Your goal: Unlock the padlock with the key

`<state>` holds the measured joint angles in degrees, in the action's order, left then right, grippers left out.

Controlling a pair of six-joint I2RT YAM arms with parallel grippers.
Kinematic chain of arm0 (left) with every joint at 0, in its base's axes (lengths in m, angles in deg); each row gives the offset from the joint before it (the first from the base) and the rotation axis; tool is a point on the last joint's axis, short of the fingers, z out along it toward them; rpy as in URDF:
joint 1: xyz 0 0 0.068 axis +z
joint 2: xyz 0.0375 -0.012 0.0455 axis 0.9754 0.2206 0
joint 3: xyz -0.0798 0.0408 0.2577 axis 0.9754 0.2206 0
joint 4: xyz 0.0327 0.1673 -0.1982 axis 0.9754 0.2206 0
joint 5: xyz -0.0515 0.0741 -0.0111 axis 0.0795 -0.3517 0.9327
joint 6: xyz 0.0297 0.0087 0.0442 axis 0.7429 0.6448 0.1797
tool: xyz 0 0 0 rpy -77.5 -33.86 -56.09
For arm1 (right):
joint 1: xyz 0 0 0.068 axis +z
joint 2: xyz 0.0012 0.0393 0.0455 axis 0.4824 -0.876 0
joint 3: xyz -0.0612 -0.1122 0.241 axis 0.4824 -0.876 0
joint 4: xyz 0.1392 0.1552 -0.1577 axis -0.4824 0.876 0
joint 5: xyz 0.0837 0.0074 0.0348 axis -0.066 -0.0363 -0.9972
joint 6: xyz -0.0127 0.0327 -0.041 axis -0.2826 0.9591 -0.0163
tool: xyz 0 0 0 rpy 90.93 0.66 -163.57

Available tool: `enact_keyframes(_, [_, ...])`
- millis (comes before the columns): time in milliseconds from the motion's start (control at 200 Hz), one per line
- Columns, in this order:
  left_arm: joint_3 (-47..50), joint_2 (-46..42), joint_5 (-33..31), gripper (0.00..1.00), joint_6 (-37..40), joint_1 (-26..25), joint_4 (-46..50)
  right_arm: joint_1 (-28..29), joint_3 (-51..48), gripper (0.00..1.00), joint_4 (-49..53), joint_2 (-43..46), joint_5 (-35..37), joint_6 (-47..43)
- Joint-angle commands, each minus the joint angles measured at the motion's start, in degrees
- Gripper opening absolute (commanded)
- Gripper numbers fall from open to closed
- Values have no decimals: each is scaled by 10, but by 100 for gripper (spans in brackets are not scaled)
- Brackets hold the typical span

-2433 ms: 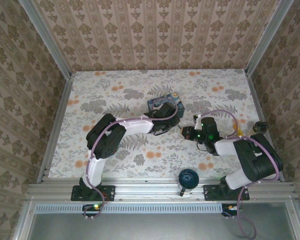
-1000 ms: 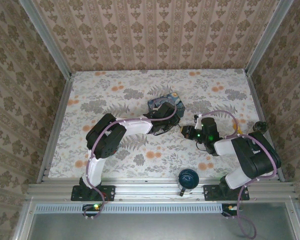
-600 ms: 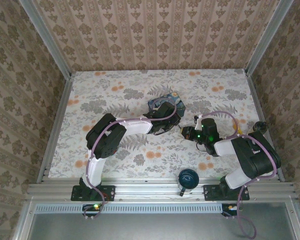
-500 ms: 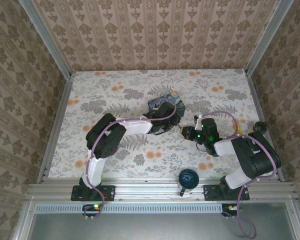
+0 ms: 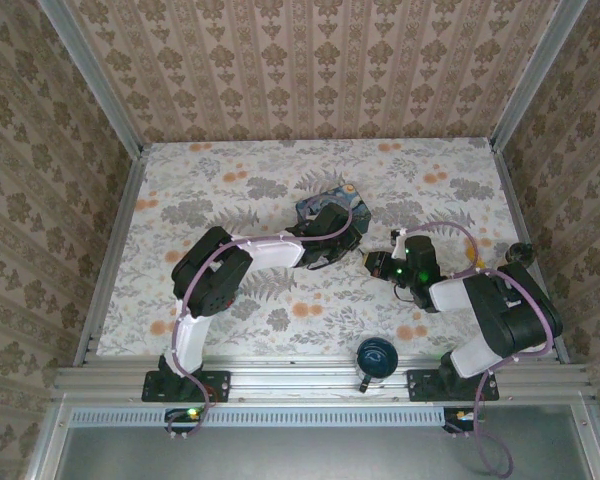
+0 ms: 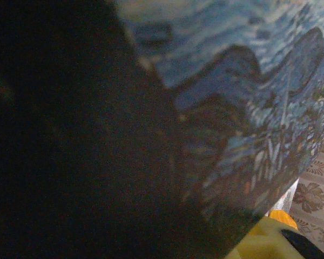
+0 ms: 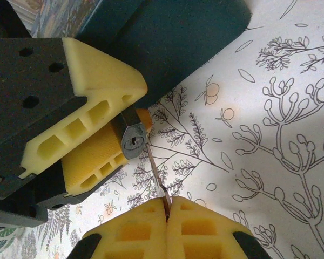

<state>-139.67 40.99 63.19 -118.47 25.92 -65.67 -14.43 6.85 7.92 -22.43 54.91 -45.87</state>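
The padlock (image 7: 133, 141) is a small dark body with a silvery keyhole face. It sits between the yellow fingers of my left gripper (image 7: 128, 121), which is shut on it just above the floral tabletop. My right gripper (image 7: 167, 208) is shut on the key (image 7: 155, 172). The thin blade points up at the lock's face, and its tip rests at the right rim, beside the keyhole. From above, the left gripper (image 5: 352, 243) and right gripper (image 5: 372, 262) nearly meet at mid-table. The padlock's shackle is hidden.
The blue starry-night tin (image 5: 320, 205) lies right behind the left gripper and looms close in the left wrist view (image 6: 248, 81). A dark blue cup (image 5: 375, 357) stands at the near edge between the arm bases. A small black object (image 5: 523, 250) sits at the right edge.
The right wrist has edged slightly to the right, keeping the key up near the padlock. The left arm and the tin have stayed put.
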Motion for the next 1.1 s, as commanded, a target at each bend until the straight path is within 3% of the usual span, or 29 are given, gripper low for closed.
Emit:
enact_keyframes(0, [8, -8, 27, 0, -28, 2, -11, -5, 14, 0, -24, -4, 12, 6])
enact_keyframes(540, [4, -2, 30, 0, -36, 0, -18, -3, 12, 0, -66, -33, -20, 18])
enact_keyframes(1095, [6, 0, 62, 0, -38, -2, -15, -3, 37, 0, -39, -39, -35, -2])
